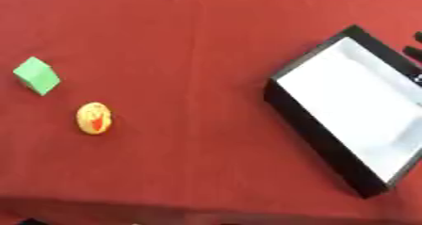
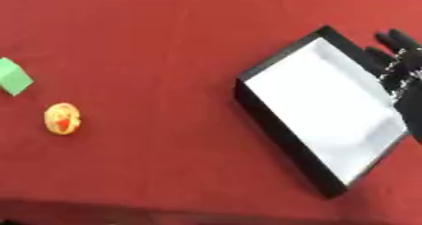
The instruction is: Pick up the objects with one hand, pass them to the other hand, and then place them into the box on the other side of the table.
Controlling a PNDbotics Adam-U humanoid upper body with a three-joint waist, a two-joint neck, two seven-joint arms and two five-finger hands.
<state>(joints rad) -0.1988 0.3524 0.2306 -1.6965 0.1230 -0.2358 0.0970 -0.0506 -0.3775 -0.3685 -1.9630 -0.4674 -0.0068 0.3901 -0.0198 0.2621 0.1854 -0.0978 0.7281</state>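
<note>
A green block (image 1: pixel 36 75) lies on the red cloth at the far left. Just below and to its right sits a small round yellow object with a red mark (image 1: pixel 94 118). A black box with a white inside (image 1: pixel 354 97) stands tilted on the right side and holds nothing. My right hand (image 2: pixel 402 64) hangs beyond the box's far right wall, black fingers straight and pointing forward and to the left, about level, holding nothing. My left hand shows in neither view.
The red cloth (image 1: pixel 190 78) covers the whole table, with a fold line running down its middle. The table's front edge runs along the bottom of both views. A grey floor strip shows past the far edge.
</note>
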